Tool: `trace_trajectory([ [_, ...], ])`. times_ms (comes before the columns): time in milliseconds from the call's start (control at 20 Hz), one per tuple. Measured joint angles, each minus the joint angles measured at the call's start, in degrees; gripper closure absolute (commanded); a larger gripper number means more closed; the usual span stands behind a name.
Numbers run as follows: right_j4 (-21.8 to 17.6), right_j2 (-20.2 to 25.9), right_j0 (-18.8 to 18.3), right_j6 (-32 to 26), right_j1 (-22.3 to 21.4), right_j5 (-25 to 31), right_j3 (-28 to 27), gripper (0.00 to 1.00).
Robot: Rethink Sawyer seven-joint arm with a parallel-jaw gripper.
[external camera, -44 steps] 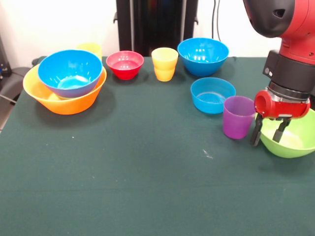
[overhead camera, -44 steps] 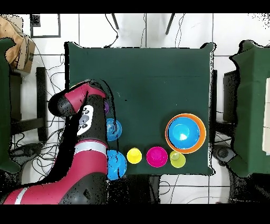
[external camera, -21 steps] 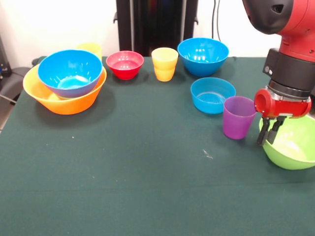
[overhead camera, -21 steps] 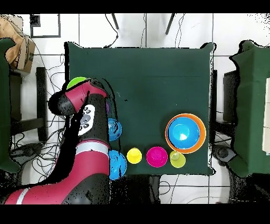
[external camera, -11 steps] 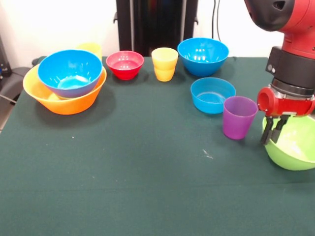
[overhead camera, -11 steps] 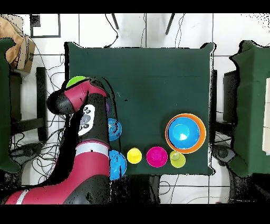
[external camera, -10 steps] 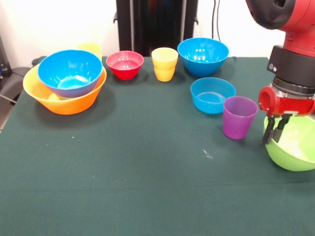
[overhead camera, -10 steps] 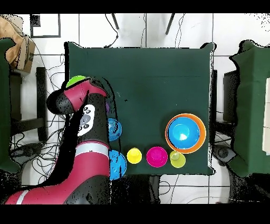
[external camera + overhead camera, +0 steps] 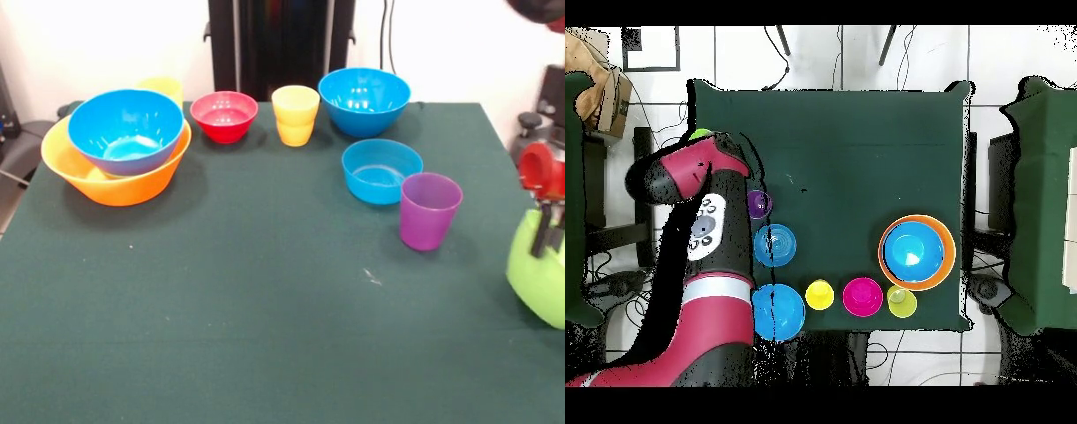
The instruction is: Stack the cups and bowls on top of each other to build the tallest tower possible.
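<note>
Tool: tool (image 9: 546,237) at the right edge of the front frame, dark fingers closed narrow over the rim of the lime green bowl (image 9: 538,274), which hangs tilted, apparently clear of the worktop (image 9: 265,309).
Tower: orange-yellow bowl (image 9: 110,181) at upper left, with one large blue bowl (image 9: 126,130) nested inside; two pieces so far.
Carried piece: lime green bowl is well apart from the tower, at the opposite side of the frame; overhead, only a green sliver (image 9: 700,133) shows beside the arm.
Loose bowls: small red bowl (image 9: 224,115), second large blue bowl (image 9: 364,100) and shallow blue bowl (image 9: 381,170), all standing separately.
Loose cups: yellow cup (image 9: 295,115) at top centre, purple cup (image 9: 429,210) just beside the shallow blue bowl, and another yellow cup (image 9: 161,87) partly hidden behind the tower.
Progress: judged early; one nesting done, one bowl in transit, six pieces untouched.
Remaining: carry the green bowl across to the tower, then add the rest, cups last.
</note>
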Motion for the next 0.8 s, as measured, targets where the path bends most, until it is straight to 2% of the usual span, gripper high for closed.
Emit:
trace_trajectory([
  [100,2.0,-1.4,1.6,1.6,1.6,1.9,-3.1,1.00],
  [200,4.9,-3.4,4.0,4.7,4.8,5.8,-9.1,1.00],
  [350,9.2,-6.0,7.5,11.5,12.8,15.5,-23.4,1.00],
  [700,12.4,-8.0,9.6,17.6,21.9,24.3,-38.6,1.00],
  [800,12.6,-8.0,9.9,17.9,22.8,24.5,-40.0,1.00],
])
